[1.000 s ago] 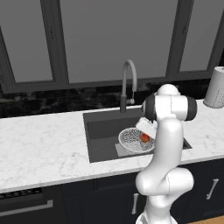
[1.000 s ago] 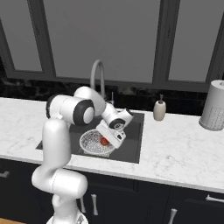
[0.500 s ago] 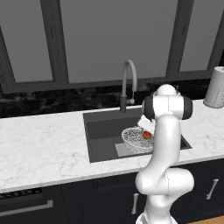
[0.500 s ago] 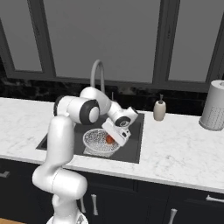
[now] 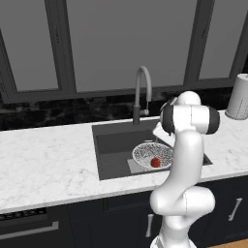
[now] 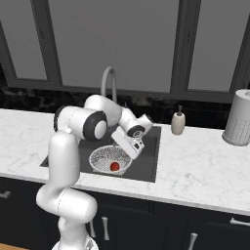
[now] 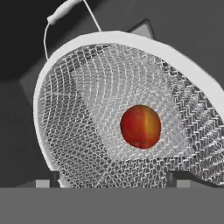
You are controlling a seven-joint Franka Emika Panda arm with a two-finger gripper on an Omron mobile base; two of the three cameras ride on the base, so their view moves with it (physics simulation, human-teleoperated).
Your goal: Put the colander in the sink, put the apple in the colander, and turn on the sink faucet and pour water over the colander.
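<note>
Red and round, the apple (image 7: 140, 126) lies loose inside the colander (image 7: 87, 109), a white-rimmed mesh bowl with a thin wire handle, and nothing touches the fruit. The colander sits on the bottom of the sink (image 5: 114, 145), a dark grey basin let into the white marble worktop (image 5: 43, 164), toward the basin's front right part. In the left base view the apple (image 5: 155, 162) rests near the front of the colander (image 5: 145, 154); in the right base view the apple (image 6: 114, 166) shows in the same bowl (image 6: 105, 158). The gripper (image 6: 128, 146) hangs just above the colander's rim, angled down toward it, and its fingers are spread wide with nothing between them; in the hand view the two fingertips (image 7: 177, 178) stand far apart at the bottom edge, either side of the bowl. The grey gooseneck faucet (image 5: 141, 92) rises behind the sink, its spout arching over the basin. A small beige soap bottle (image 6: 178, 122) stands on the worktop right of the sink, and a pale cylinder (image 6: 239, 117) stands farther right.
</note>
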